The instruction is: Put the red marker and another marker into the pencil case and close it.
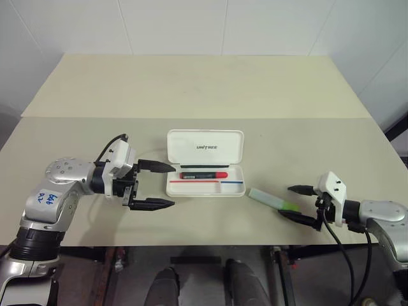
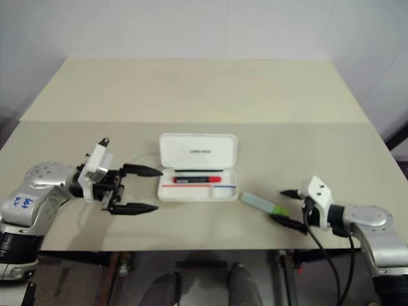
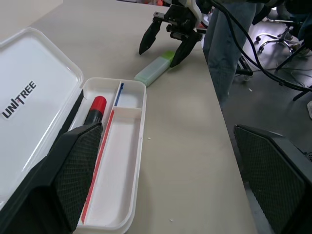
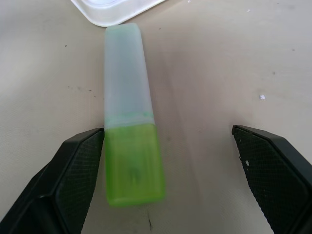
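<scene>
Table (image 1: 191, 83): pale, flat.
Pencil case (image 1: 205, 148): white hard plastic, lid up, mid-table; rigid, likely light.
Left gripper (image 1: 155, 185): fingers spread, empty, just beside the case's end.
Right gripper (image 1: 301, 204): fingers spread around the cap end of the green marker (image 1: 273, 201), which lies just off the case's corner; smooth, stiff, probably slippery, best pinched across the flat sides.
Red marker (image 1: 203, 174): already in the case.

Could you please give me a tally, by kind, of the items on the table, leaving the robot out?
Markers: 2, the red marker inside the case and the green marker on the table.
Pencil cases: 1, the white pencil case, lid open.
Total: 3
</scene>
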Available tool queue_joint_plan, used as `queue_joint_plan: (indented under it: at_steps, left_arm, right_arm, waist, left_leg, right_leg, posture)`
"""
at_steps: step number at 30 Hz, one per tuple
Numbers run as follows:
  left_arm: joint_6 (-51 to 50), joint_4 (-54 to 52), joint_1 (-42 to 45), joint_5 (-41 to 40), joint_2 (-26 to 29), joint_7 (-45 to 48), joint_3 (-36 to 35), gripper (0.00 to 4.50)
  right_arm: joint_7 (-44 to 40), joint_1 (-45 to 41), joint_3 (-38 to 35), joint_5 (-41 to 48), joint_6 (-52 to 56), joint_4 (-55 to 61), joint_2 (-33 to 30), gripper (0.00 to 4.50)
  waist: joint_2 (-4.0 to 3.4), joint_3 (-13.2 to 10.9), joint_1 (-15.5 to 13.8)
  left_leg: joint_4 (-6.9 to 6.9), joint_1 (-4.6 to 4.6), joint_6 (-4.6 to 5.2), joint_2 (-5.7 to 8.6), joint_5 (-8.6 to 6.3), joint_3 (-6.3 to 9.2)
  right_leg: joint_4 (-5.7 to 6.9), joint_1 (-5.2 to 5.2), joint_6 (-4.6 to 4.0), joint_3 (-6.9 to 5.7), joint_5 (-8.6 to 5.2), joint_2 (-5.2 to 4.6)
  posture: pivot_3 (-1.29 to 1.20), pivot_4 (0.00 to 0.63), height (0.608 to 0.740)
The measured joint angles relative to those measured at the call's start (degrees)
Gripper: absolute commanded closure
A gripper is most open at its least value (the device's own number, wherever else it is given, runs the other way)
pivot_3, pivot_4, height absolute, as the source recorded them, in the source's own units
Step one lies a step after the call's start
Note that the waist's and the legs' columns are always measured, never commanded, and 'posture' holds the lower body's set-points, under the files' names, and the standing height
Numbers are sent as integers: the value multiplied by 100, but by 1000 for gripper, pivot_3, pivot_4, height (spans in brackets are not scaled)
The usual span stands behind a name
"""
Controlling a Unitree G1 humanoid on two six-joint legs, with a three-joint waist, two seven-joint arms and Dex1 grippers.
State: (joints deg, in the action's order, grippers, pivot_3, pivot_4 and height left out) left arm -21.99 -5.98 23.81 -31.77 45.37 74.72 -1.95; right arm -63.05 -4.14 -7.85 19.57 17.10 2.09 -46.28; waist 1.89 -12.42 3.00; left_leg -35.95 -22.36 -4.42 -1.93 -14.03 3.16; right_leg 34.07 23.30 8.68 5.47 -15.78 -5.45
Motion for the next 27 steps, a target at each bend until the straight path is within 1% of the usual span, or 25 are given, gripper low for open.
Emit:
queue_joint_plan:
  at_steps: [2, 7, 8, 16, 20, 23, 27]
  left_arm:
    - [22, 5, 35, 14, 0, 10, 0, 0]
    - [84, 56, 64, 53, 0, 37, 7, 0]
    - [91, 76, 76, 57, 0, 37, 7, 0]
    - [151, 219, 90, 93, -16, 37, 15, 0]
    - [217, 230, 90, 144, -28, 37, 19, 0]
    - [334, 273, 88, 192, -26, 46, 16, 0]
    - [474, 482, 76, 270, -18, 43, -30, 0]
  right_arm:
    - [-45, 14, 5, -1, -75, -24, -4, 1352]
    - [-125, 22, 10, 16, -93, -23, -4, 3261]
    - [-122, 14, 10, 16, -98, -23, -3, 3400]
    - [-75, 27, 9, 3, -203, -23, -9, 3385]
    - [-74, -43, -22, -43, -331, -186, -146, 3385]
    - [-106, -363, -72, -69, -456, -392, -337, 3385]
    - [-186, -1040, -142, -70, -605, -466, -524, 3385]
  waist:
    - [0, 0, -3]
    - [0, 0, -2]
    - [0, 0, -2]
    - [0, 0, 0]
    - [0, 0, -1]
    - [-1, 0, 18]
    - [-1, -1, 30]
  left_leg:
    - [0, 0, 0, 0, 0, 0]
    - [0, 0, 0, 0, 0, 0]
    - [0, 0, 0, 0, 0, 0]
    - [0, 0, 0, 0, 0, 0]
    - [-2, 0, 0, 0, 0, 0]
    - [-3, 3, 0, 0, 0, -3]
    - [-1, 8, 2, -3, 2, -6]
  right_leg:
    - [0, 0, 0, 0, 0, 0]
    - [0, 0, 0, 0, 0, 0]
    - [0, 0, 1, 0, 0, 0]
    - [2, 0, 1, 0, 0, 0]
    - [2, 0, 2, 0, 1, 0]
    - [3, 0, 2, 3, 2, 0]
    - [10, 1, 1, 7, 1, 3]
  posture:
    - [0, 150, 740]
    - [0, 150, 740]
    - [0, 150, 740]
    - [0, 150, 740]
    - [0, 150, 740]
    - [0, 150, 740]
    - [0, 150, 740]
